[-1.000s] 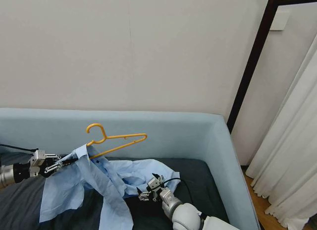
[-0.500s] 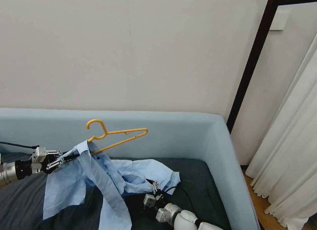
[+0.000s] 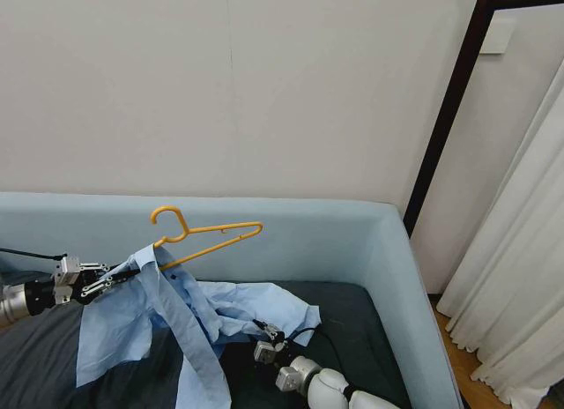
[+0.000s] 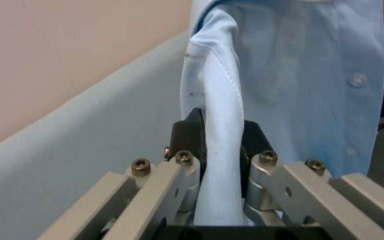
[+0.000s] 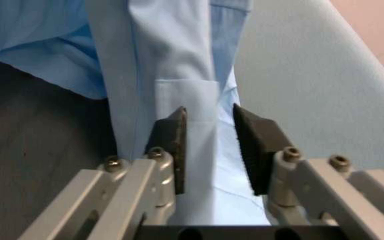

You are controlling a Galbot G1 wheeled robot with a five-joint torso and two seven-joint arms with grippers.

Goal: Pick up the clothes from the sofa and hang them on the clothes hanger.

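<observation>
A light blue shirt [image 3: 176, 316] hangs half on an orange hanger [image 3: 211, 236] above the sofa's dark seat, its lower part spread over the cushion. My left gripper [image 3: 113, 277] is at the left, shut on a fold of the shirt's collar edge; in the left wrist view the shirt [image 4: 279, 75] is pinched between the pads [image 4: 190, 135]. My right gripper [image 3: 264, 338] sits low on the seat by the shirt's hem. It is closing, with the shirt front [image 5: 178, 60] and its pocket lying between the fingers [image 5: 172, 145].
The pale blue sofa backrest [image 3: 300, 241] runs behind the shirt and its arm [image 3: 414, 312] closes the right side. A black rack pole [image 3: 449, 109] rises beyond it, with white curtains [image 3: 520, 294] at far right. The dark seat cushion [image 3: 352, 321] is bare at right.
My right gripper has dropped lower and come nearer on the seat. The left gripper has drawn the collar a little left, and the hanger has shifted slightly left and up.
</observation>
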